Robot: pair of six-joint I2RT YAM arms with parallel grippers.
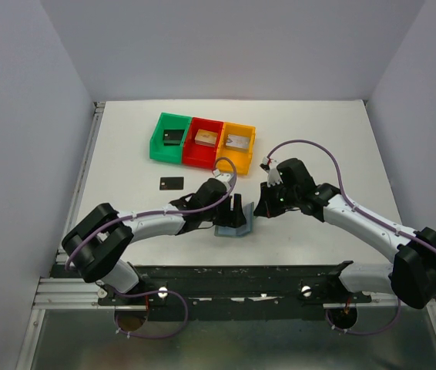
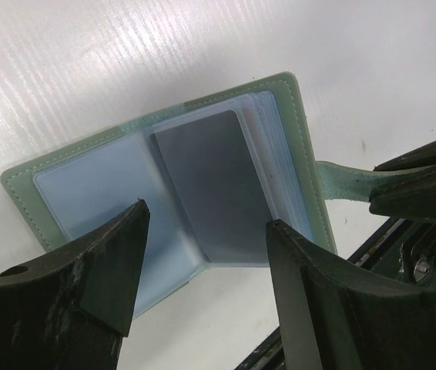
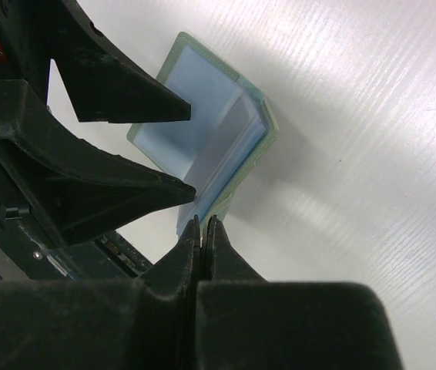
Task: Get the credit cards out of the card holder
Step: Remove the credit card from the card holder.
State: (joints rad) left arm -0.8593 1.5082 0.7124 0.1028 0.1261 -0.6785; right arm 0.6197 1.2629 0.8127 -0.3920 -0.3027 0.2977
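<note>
We are pinching the tab of the card holder with our right gripper, its jaws closed tight on it. Our left gripper is hovering just above the open holder, jaws wide apart and gripping nothing. One dark card is sitting inside the holder, and one black card is lying well to its left, so we judge that most of the work is left.

arms: white shells, black joints | cables: purple | fingers: black, tapered, scuffed
</note>
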